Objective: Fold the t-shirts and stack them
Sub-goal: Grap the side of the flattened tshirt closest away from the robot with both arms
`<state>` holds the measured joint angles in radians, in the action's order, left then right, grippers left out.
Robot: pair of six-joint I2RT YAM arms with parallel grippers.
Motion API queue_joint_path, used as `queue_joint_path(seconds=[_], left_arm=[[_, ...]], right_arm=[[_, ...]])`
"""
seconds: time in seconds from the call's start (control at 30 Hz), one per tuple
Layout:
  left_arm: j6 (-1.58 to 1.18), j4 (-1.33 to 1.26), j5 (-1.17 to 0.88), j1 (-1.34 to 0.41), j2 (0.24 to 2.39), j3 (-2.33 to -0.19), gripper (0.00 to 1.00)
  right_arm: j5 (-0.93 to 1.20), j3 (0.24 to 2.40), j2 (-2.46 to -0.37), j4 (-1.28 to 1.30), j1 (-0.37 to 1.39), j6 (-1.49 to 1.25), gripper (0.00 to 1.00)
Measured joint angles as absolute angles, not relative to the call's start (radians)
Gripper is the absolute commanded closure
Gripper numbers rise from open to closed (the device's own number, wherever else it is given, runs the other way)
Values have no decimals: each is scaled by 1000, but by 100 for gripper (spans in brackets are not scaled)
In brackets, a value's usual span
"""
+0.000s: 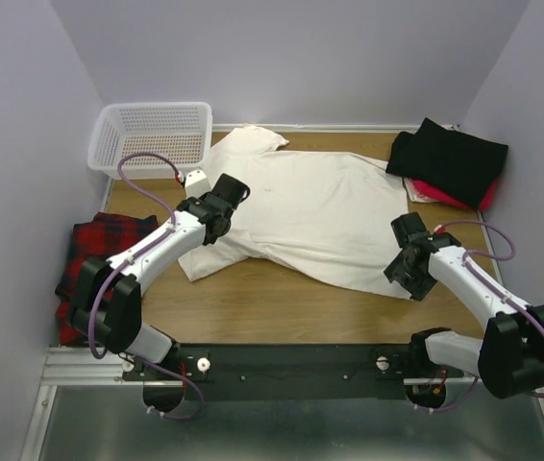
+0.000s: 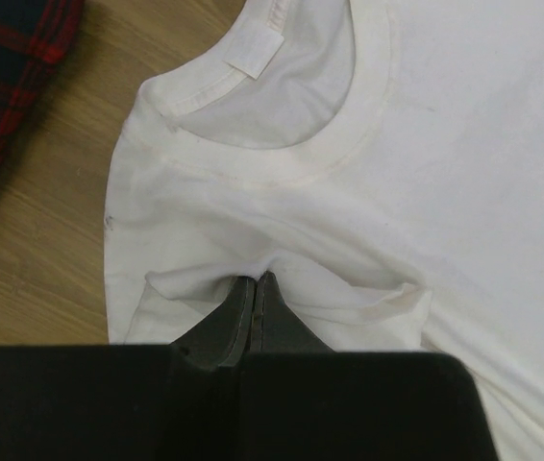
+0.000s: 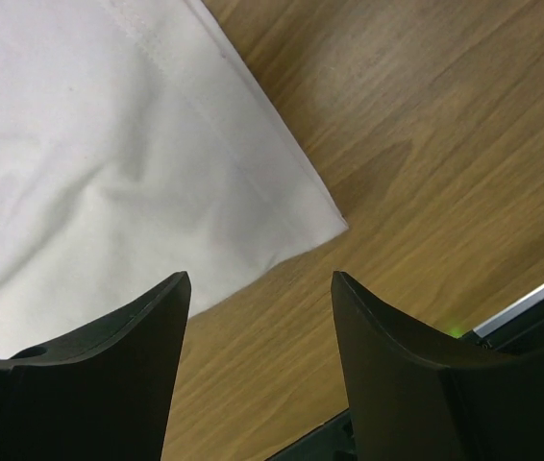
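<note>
A large cream-white t-shirt [image 1: 320, 211] lies spread flat across the wooden table [image 1: 282, 307], its collar [image 2: 291, 144] towards the left. My left gripper [image 1: 232, 187] is shut on a pinch of that shirt's cloth just below the collar, and the fabric [image 2: 349, 288] bunches round the closed tips [image 2: 256, 280]. My right gripper [image 1: 408, 274] stands open just above the table at the shirt's lower right hem corner [image 3: 320, 221], with the cloth's edge and bare wood showing between its fingers [image 3: 260, 279]. A folded black t-shirt [image 1: 450, 158] rests on a red one [image 1: 488, 197] at the back right.
A white mesh basket [image 1: 152, 134] stands at the back left. A red-and-black plaid cloth [image 1: 99, 250] lies at the table's left edge, also seen in the left wrist view as plaid cloth [image 2: 12, 77]. Walls close in the back and both sides.
</note>
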<state>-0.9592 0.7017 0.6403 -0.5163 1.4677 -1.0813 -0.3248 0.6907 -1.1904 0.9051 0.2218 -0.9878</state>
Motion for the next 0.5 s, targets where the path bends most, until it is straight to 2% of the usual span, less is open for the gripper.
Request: queue_joint_path(seconds=[0.27, 0.5], left_arm=[[-944, 681, 630, -516, 1492, -1081, 100], [-931, 679, 627, -511, 1493, -1083, 100]], right_arm=[[-335, 684, -1215, 934, 222, -1056, 32], [-352, 653, -1248, 926, 222, -1097, 45]])
